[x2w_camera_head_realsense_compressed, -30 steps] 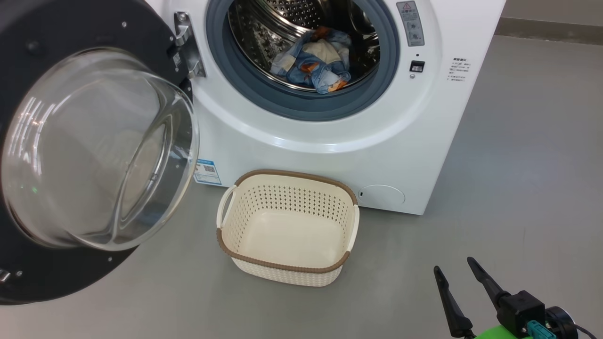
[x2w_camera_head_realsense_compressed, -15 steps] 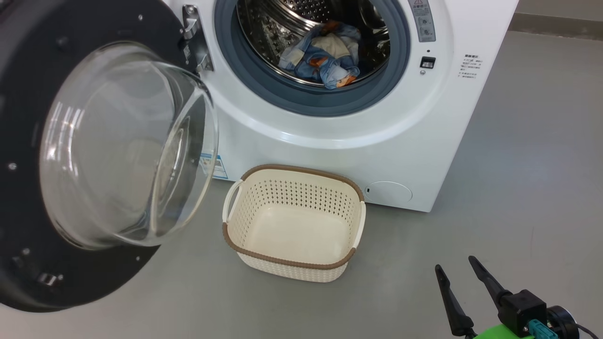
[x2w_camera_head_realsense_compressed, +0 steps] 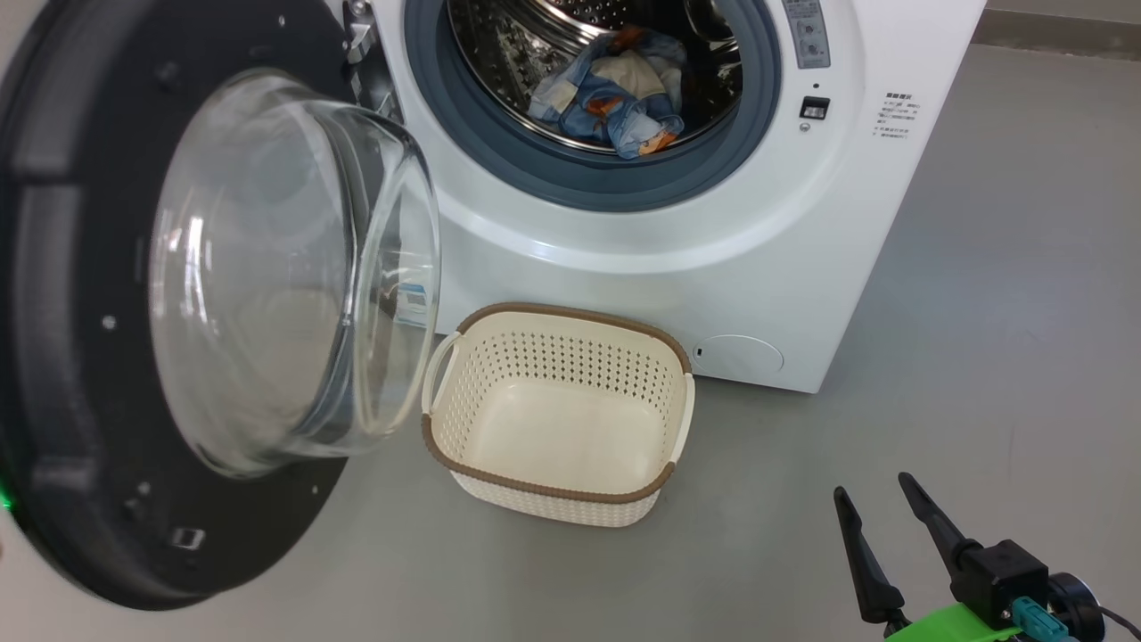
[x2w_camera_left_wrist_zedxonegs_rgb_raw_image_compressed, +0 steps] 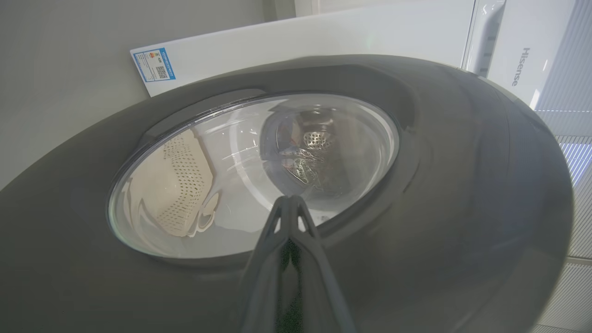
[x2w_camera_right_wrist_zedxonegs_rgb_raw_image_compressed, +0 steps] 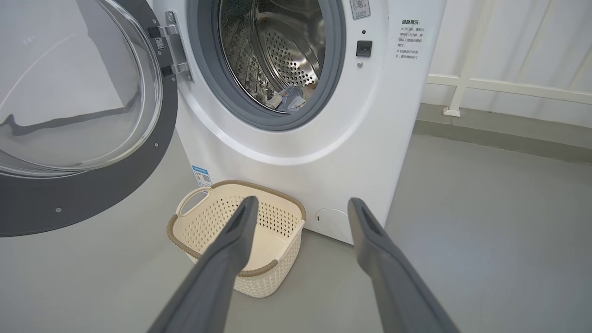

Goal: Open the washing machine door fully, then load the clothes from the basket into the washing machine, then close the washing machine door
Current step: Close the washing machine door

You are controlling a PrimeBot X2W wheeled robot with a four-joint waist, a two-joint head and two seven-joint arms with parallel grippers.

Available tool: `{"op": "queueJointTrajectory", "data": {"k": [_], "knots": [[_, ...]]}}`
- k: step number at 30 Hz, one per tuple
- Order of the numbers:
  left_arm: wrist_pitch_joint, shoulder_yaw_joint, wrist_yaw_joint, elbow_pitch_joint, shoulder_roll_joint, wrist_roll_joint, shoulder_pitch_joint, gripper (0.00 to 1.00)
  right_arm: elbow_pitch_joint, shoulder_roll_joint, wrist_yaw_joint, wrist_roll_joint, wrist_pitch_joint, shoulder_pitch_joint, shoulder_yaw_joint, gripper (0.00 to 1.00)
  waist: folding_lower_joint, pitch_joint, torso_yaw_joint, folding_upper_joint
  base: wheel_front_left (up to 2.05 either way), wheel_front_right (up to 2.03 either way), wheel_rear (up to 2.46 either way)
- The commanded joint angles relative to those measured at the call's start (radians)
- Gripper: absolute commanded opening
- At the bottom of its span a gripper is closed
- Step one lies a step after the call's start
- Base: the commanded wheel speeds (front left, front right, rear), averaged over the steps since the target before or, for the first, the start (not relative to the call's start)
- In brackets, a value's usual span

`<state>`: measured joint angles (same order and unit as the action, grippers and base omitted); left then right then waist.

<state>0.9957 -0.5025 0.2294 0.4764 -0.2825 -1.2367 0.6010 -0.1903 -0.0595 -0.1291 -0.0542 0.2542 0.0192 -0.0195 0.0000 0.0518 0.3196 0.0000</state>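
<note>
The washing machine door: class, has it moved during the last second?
Yes. The washing machine door has swung toward closing: its glass now overlaps the basket, which it stood clear of before.

FLOOR: smooth grey floor (x2w_camera_right_wrist_zedxonegs_rgb_raw_image_compressed: 485, 222), under right gripper (x2w_camera_right_wrist_zedxonegs_rgb_raw_image_compressed: 303, 200) | RAIL: white tubular railing (x2w_camera_right_wrist_zedxonegs_rgb_raw_image_compressed: 508, 88), ahead-right of it | PANEL: white Hisense-lettered panel (x2w_camera_left_wrist_zedxonegs_rgb_raw_image_compressed: 518, 69), ahead-right of left gripper (x2w_camera_left_wrist_zedxonegs_rgb_raw_image_compressed: 289, 200)

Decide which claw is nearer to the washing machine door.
Left. The left claw, shut, is right up at the outer face of the door. The right claw hangs open right of the basket, far from the door.
</note>
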Motion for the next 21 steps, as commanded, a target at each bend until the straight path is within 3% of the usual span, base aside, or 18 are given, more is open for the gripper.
{"op": "queueJointTrajectory", "data": {"k": [1,13,18,21], "knots": [[0.024,-0.003,0.011,-0.063,-0.02,-0.017,-0.007,0.0,0.026,0.001,-0.002,-0.002,0.008,-0.038,0.024,1.0,0.0,0.0,-0.003,0.0,0.0,0.0,0.0],[0.153,0.058,0.157,-0.394,0.134,-0.095,-0.063,0.0,0.026,0.008,-0.002,-0.013,0.008,-0.048,0.014,1.0,0.0,0.009,-0.042,0.0,0.0,0.0,0.0],[0.158,0.089,0.18,-0.46,0.189,-0.119,-0.069,0.0,0.023,0.009,-0.002,-0.021,0.008,-0.057,0.02,1.0,0.0,0.009,-0.065,0.0,0.0,0.0,0.0],[0.14,0.133,0.168,-0.474,0.211,-0.117,-0.076,0.0,0.021,0.009,-0.002,-0.031,0.008,-0.062,0.025,1.0,0.0,0.006,-0.087,0.0,0.0,0.0,0.0]]}}
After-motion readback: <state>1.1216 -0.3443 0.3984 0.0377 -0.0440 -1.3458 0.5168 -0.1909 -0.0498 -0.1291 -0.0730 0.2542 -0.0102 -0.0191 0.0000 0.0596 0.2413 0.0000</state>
